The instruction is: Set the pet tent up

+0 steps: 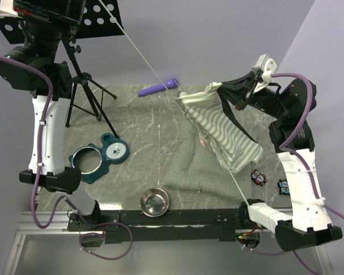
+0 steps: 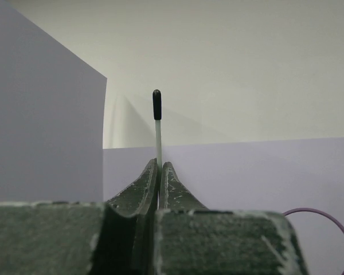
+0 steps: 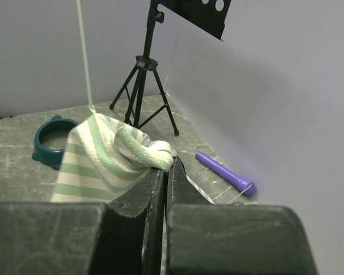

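The green-and-white striped tent fabric [image 1: 223,129] hangs crumpled at the table's right, lifted off the grey-green checked cushion mat [image 1: 198,166]. My right gripper [image 1: 236,91] is shut on a rolled edge of the fabric [image 3: 143,152], and its fingertips [image 3: 167,163] meet at that hem. A thin white pole [image 1: 160,80] runs from the top edge down through the fabric to the near right. My left gripper [image 2: 159,166] is raised high at the far left and shut on the pole [image 2: 158,137], whose black tip pokes out above the fingers. Its fingers do not show in the top view.
A teal double bowl holder [image 1: 97,157] lies at the left, and a steel bowl [image 1: 154,201] near the front edge. A purple cylinder [image 1: 157,87] lies at the back. A black tripod stand [image 1: 86,103] stands back left. Two small owl toys [image 1: 258,177] sit beside the right arm.
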